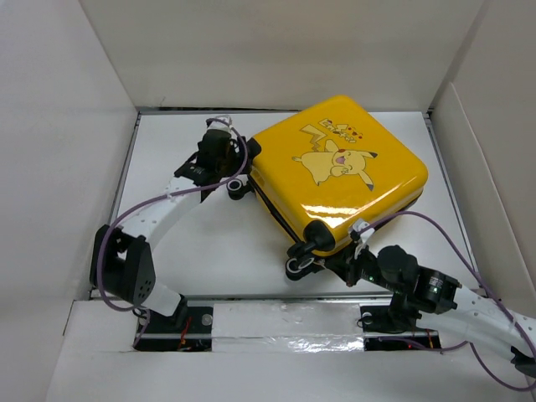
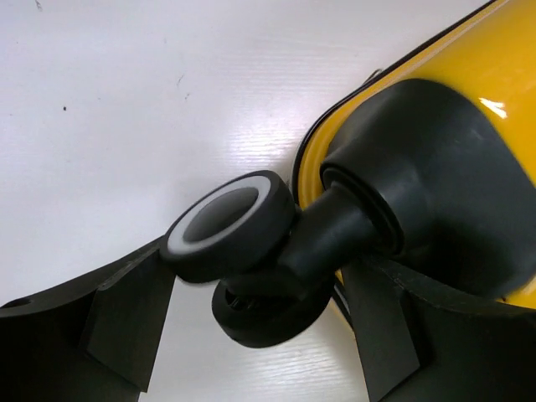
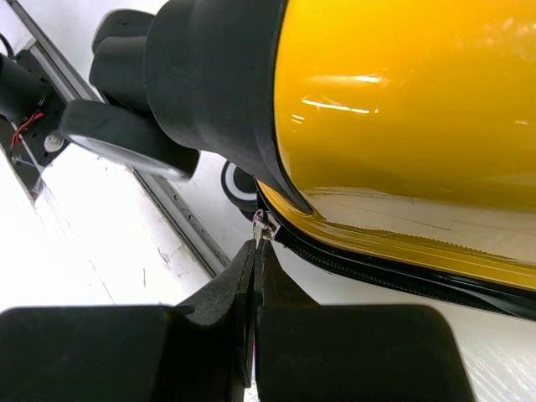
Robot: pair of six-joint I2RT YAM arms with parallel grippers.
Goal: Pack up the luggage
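The yellow luggage [image 1: 339, 172] with the Pikachu print lies closed and flat on the white table, its black wheels facing the arms. My left gripper [image 1: 233, 177] is at its left corner. In the left wrist view it [image 2: 255, 314] is open, with a finger on each side of a twin black wheel [image 2: 230, 222] and its stem. My right gripper [image 1: 356, 249] is at the near corner. In the right wrist view it [image 3: 255, 251] is shut on the small metal zipper pull [image 3: 265, 224] at the black zipper trim [image 3: 377, 268] below the yellow shell [image 3: 402, 100].
A second wheel pair [image 1: 298, 265] sits at the near corner beside my right gripper. White walls [image 1: 59, 126] enclose the table on the left, back and right. A taped ledge [image 1: 285, 318] runs along the near edge between the arm bases.
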